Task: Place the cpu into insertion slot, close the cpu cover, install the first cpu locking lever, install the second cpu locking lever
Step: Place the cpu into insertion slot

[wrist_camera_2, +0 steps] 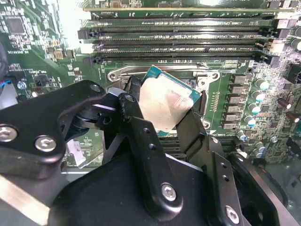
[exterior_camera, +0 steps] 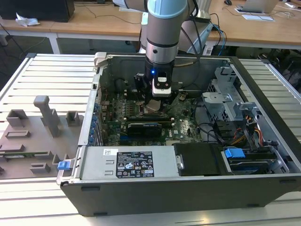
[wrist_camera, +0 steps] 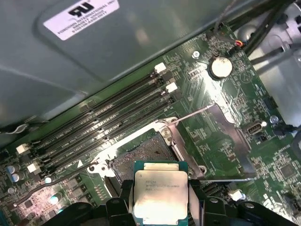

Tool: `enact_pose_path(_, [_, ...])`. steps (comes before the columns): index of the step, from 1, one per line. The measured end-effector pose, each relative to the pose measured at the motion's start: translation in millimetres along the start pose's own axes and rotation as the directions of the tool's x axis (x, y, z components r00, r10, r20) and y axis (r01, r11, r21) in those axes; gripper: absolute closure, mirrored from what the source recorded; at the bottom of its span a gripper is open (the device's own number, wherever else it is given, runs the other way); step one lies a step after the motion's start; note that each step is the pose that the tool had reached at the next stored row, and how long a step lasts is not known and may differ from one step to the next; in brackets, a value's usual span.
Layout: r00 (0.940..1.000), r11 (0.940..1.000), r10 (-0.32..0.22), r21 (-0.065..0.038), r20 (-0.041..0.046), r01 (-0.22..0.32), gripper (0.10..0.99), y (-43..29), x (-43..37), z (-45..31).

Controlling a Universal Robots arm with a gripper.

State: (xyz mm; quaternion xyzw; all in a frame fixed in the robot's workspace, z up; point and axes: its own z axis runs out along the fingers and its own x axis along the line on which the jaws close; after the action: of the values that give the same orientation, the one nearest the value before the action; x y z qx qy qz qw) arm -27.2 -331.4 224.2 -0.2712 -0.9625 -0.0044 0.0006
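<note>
The claw [wrist_camera: 160, 200] grips the cpu [wrist_camera: 161, 188] near the insertion slot [wrist_camera: 141, 154]

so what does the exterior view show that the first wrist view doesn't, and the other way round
Exterior view: the open computer case, the arm reaching down into it, and a grey tray of holders at the exterior view's left.
First wrist view: the open socket with its dark centre, the long memory slots and a round coin battery.
Both: the gripper shut on the chip, over the green board.
</note>
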Motion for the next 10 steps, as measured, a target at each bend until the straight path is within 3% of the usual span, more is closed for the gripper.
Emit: enact_pose_path(10, [0.9960, 0.9960, 0.089, 0.003, 0.0028, -0.089, 0.541, 0.0, 0.1, 0.1])
